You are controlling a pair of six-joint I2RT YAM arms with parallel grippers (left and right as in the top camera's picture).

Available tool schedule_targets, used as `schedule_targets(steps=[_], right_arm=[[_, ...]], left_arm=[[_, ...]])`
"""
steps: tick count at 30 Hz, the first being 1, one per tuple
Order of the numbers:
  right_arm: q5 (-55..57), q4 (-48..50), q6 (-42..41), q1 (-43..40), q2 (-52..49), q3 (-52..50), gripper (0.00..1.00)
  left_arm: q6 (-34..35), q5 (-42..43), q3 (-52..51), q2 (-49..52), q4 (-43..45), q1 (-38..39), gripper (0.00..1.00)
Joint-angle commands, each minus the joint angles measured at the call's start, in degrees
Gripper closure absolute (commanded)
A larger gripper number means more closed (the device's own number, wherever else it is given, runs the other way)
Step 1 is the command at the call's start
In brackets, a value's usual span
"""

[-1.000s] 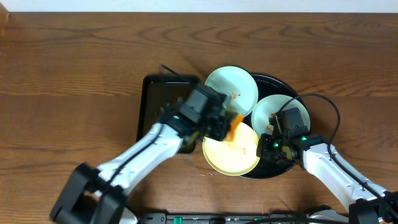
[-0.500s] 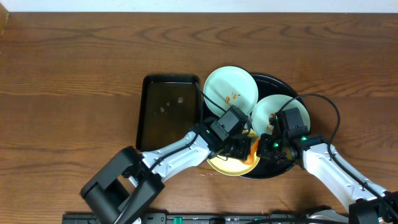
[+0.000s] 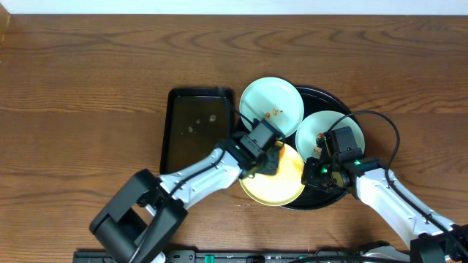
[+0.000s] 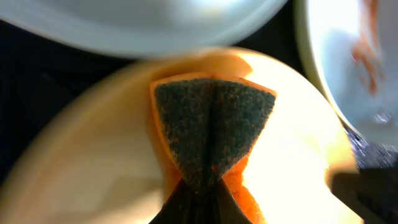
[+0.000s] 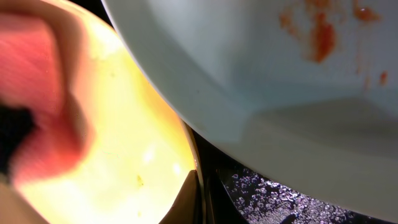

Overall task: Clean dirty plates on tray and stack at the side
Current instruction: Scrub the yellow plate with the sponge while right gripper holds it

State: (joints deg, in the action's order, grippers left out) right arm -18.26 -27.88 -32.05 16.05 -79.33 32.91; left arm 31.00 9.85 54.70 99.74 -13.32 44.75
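The pale yellow plate [image 3: 281, 181] lies on the front left of the round black tray [image 3: 330, 96]. Two mint-blue plates with orange smears lie behind it, one at the left [image 3: 272, 102] and one at the right [image 3: 327, 130]. My left gripper [image 3: 269, 155] is shut on an orange sponge with a dark scrub face [image 4: 211, 130] and presses it onto the yellow plate [image 4: 93, 174]. My right gripper [image 3: 316, 172] is shut on the yellow plate's right rim [image 5: 186, 163], under the right blue plate [image 5: 280, 74].
A rectangular black tray [image 3: 197, 128] stands left of the round tray, with a few small specks on it. A black cable [image 3: 384, 124] loops over the right arm. The wooden table [image 3: 88, 88] spreads all round.
My left gripper with the sponge swept from the plate's top left edge to its right part, then back toward its upper left. The right gripper and plates stayed still.
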Motion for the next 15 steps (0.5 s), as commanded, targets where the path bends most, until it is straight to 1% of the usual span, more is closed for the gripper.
schedule_targets(steps=[1, 3, 5, 7, 11, 15], right_arm=[[1.3, -0.2, -0.7, 0.5, -0.1, -0.3, 0.99], [1.3, -0.2, -0.7, 0.5, -0.1, -0.3, 0.99], [1.3, -0.2, -0.7, 0.5, -0.1, -0.3, 0.99], [1.3, -0.2, -0.7, 0.5, -0.1, -0.3, 0.99], [1.3, -0.2, -0.7, 0.5, -0.1, -0.3, 0.99], [1.3, -0.2, -0.7, 0.5, -0.1, -0.3, 0.99]], left_arm=[[-3.1, -4.9, 0.6, -3.6, -0.5, -2.8, 0.93], [-4.0, -2.5, 0.6, -6.0, -0.6, -3.2, 0.93], [-6.1, 3.2, 0.6, -8.8, -0.6, -3.0, 0.93], [-6.1, 5.9, 0.6, -10.5, -0.6, -2.3, 0.92], [-3.9, 5.9, 0.5, -10.6, -0.5, 0.3, 0.93], [1.6, 6.0, 0.5, -7.1, 1.6, 3.3, 0.93]])
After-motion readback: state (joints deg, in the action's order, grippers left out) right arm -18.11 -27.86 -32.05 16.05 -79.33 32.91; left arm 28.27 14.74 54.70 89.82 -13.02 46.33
